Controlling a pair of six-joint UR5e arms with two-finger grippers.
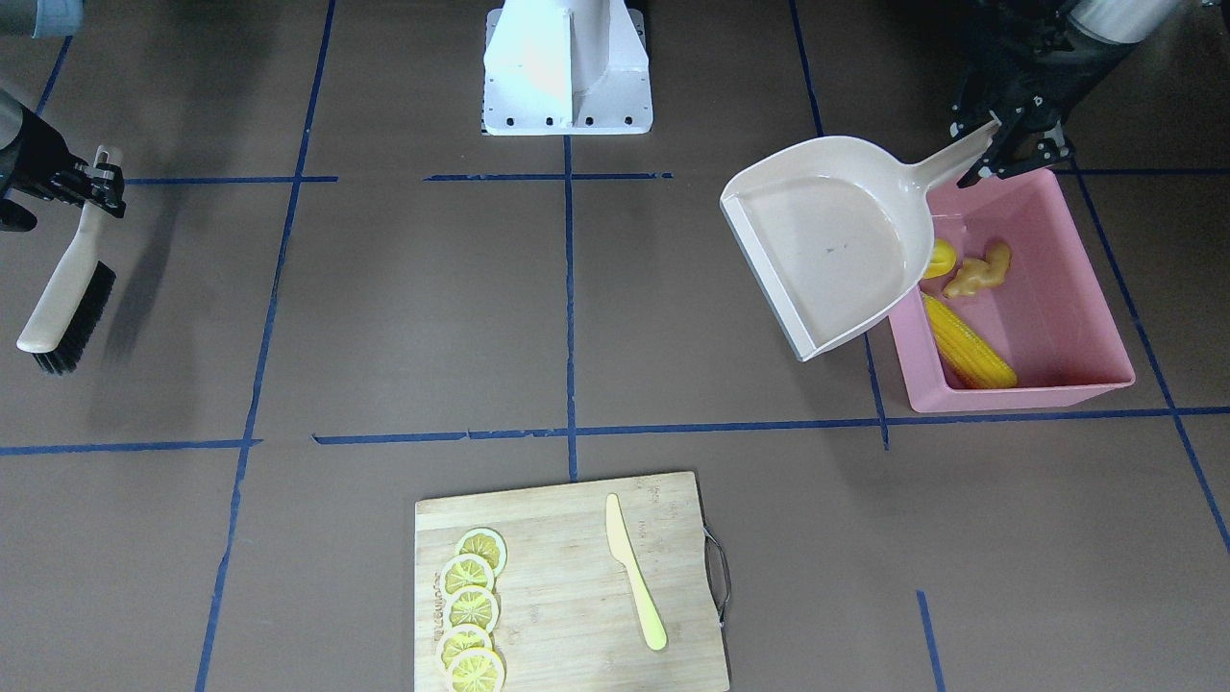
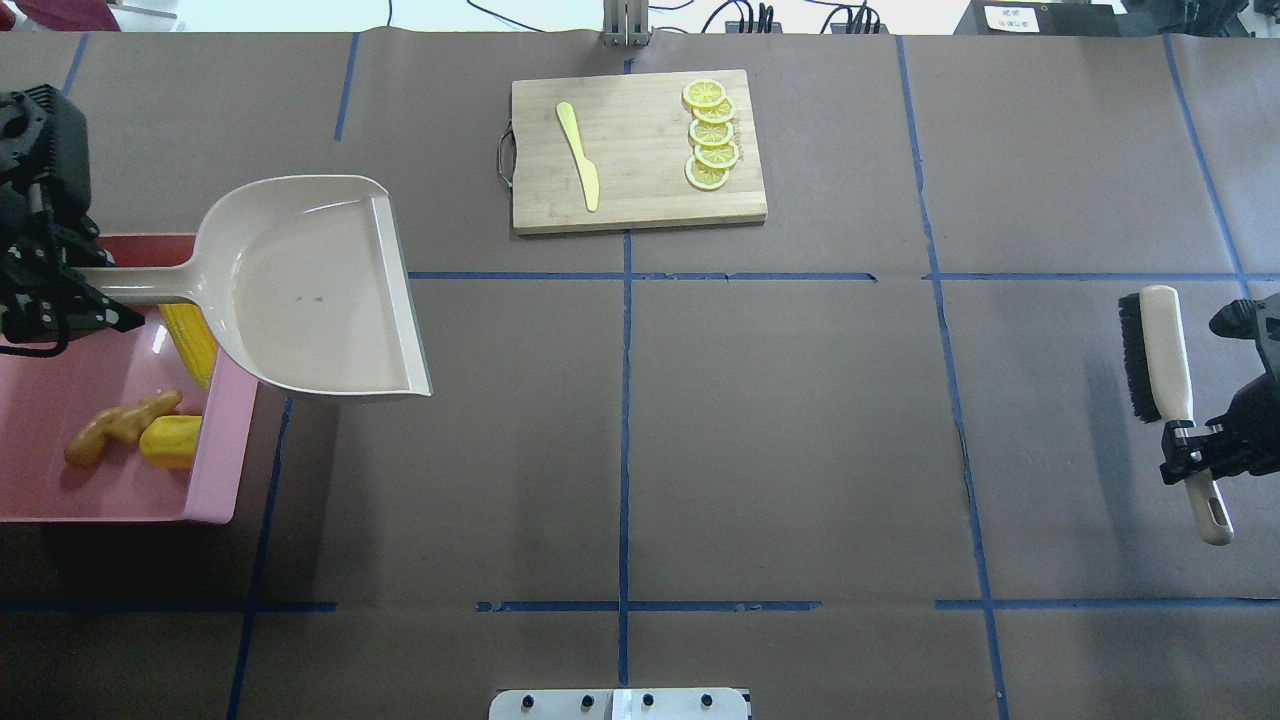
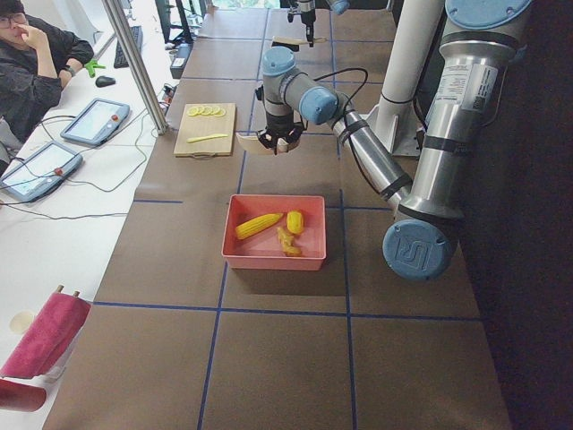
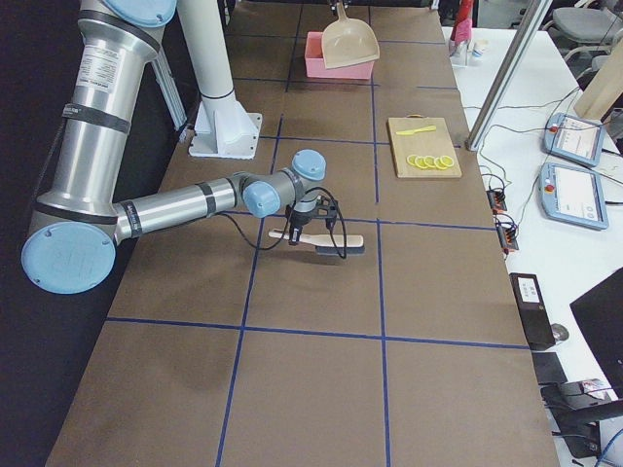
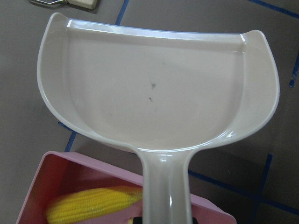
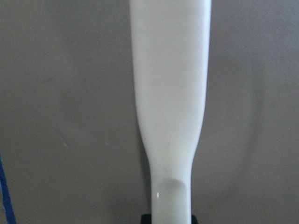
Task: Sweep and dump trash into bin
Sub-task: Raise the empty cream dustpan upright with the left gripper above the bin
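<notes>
The pink bin stands at the table's left end. The corn cob, the ginger root and the small yellow fruit lie inside it. My left gripper is shut on the handle of the beige dustpan. It holds the pan empty and raised, the handle over the bin and the pan's mouth over the table beside it. My right gripper is shut on the handle of a black-bristled brush at the table's far right, just above the surface.
A wooden cutting board at the far middle edge carries a pale yellow knife and several lemon slices. The robot's white base stands at the near middle edge. Blue tape lines cross the brown table.
</notes>
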